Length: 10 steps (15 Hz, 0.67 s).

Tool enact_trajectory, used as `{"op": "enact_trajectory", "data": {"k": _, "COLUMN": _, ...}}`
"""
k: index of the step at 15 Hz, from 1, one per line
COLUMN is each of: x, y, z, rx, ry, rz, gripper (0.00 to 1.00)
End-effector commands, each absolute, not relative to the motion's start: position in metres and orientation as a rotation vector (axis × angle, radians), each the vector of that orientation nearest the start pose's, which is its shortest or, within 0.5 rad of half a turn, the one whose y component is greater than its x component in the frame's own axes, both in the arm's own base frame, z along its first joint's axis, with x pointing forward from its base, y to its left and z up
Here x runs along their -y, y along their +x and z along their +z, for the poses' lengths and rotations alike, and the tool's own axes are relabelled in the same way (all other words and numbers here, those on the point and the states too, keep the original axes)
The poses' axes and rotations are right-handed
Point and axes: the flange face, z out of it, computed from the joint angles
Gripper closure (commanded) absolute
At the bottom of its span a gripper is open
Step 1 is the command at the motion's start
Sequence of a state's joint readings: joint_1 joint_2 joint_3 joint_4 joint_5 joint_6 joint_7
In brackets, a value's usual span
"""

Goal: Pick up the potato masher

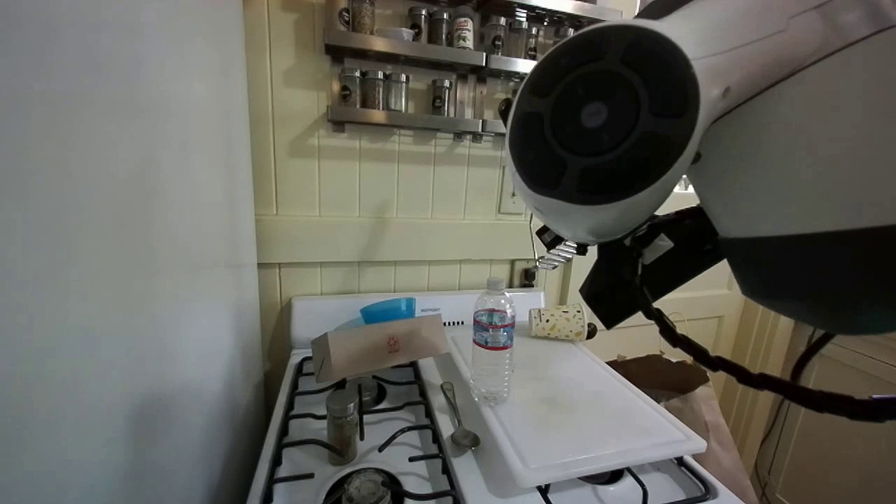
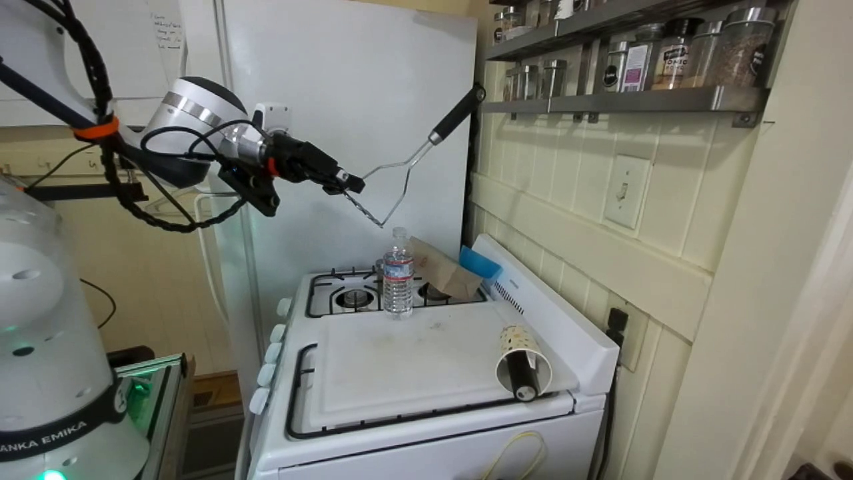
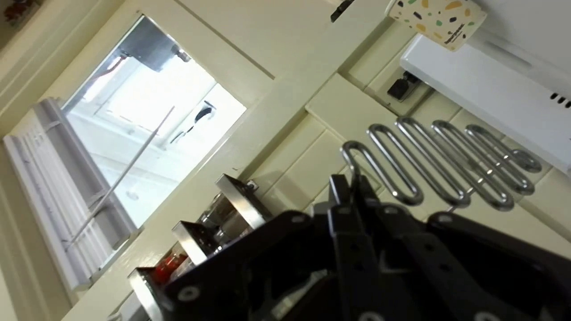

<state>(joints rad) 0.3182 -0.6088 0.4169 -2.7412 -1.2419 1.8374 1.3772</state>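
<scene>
Our black two-fingered gripper (image 3: 352, 186) is closed on the wire edge of the silvery zigzag-headed, black-handled potato masher (image 2: 434, 139), so we should lift without jerks.

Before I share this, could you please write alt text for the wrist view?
A Robotiq gripper clamps a zigzag-wire potato masher by one end of its head. Behind are a cream panelled wall and bright window, with a patterned paper cup at top right.
</scene>
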Motion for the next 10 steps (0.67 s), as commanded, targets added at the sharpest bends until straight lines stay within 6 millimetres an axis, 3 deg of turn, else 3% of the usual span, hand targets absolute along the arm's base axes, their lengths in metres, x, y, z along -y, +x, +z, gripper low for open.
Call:
{"op": "enact_trajectory", "data": {"k": 1, "x": -0.185, "y": 0.267, "z": 0.436, "rx": 0.161, "ry": 1.793, "rz": 1.152, "gripper": 0.99}}
{"op": "enact_trajectory", "data": {"k": 3, "x": -0.190, "y": 0.255, "z": 0.444, "rx": 0.152, "ry": 1.776, "rz": 1.162, "gripper": 0.99}}
{"op": "enact_trajectory", "data": {"k": 6, "x": -0.180, "y": 0.255, "z": 0.471, "rx": 0.124, "ry": 1.852, "rz": 1.166, "gripper": 0.99}}
{"op": "enact_trajectory", "data": {"k": 10, "x": -0.135, "y": 0.263, "z": 0.513, "rx": 0.118, "ry": 1.998, "rz": 1.151, "gripper": 0.99}}
